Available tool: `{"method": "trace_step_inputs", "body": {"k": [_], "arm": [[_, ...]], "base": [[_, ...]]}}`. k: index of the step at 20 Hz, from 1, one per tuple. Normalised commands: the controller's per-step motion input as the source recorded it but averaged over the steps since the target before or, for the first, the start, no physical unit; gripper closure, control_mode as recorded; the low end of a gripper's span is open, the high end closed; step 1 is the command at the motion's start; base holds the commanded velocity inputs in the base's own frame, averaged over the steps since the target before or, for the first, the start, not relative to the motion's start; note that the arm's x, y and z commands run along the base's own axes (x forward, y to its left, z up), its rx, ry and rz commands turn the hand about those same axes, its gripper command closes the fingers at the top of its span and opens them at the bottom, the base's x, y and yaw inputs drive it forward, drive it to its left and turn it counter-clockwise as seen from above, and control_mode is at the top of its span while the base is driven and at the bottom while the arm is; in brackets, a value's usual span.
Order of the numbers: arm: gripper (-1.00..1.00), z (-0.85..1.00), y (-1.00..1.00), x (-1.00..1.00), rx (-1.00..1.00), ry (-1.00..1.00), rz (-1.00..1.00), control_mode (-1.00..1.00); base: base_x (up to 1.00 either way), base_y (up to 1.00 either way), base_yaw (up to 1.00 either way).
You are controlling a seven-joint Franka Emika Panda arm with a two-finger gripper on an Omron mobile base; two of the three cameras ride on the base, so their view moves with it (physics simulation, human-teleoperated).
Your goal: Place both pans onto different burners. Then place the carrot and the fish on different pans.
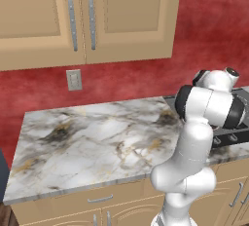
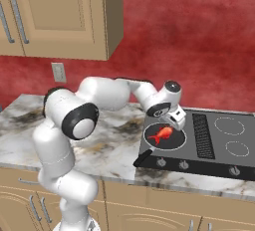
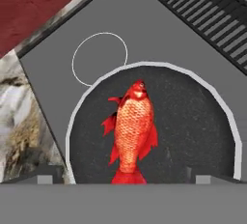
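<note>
**Fish in pan on cooktop, end effector open above**

Marble worktop [image 2: 114, 145] across both base views, tan wall cabinets [image 1: 87, 15] above, red wall [image 2: 199, 51] behind. Dark grey cooktop [image 2: 214, 148] set into the worktop's right part, slatted vent [image 2: 200, 135] down its middle, knobs [image 2: 184, 165] along the front edge. Two ringed burners [image 2: 229, 125] bare to the right of the vent; one small ring [image 3: 99, 59] bare beside the pan in the hand view. Round dark pan [image 2: 175, 140] on the cooktop's left front, left of the vent, black handle [image 2: 143, 158] reaching toward the front edge. Red-orange fish [image 3: 132, 131] flat on the pan floor, near centre, tail toward the hand camera. End effector [image 2: 175, 119] just above the pan's far rim, fingers [image 3: 46, 178] spread wide either side of the fish, gripping nothing.
</note>
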Motion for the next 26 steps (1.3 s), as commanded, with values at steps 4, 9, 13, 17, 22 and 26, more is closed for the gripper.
{"method": "trace_step_inputs", "body": {"k": [4,9,13,17,22,26], "arm": [[-1.00,0.72,0.46,-0.41,-0.03,-0.09,0.06,-1.00],[-1.00,0.82,0.35,-0.44,0.00,-0.07,0.02,-1.00],[-1.00,0.72,0.35,-0.57,0.00,-0.10,0.01,-1.00],[-1.00,0.38,0.50,-0.71,-0.05,-0.23,0.00,-1.00],[-1.00,0.31,0.51,-0.77,-0.03,-0.28,0.00,-1.00],[-1.00,0.68,0.53,-0.42,-0.02,-0.06,0.01,-1.00]], "base": [[0.00,0.00,0.00],[0.00,0.00,0.00],[0.00,0.00,0.00],[0.00,0.00,0.00],[0.00,0.00,0.00],[0.00,0.00,0.00]]}}
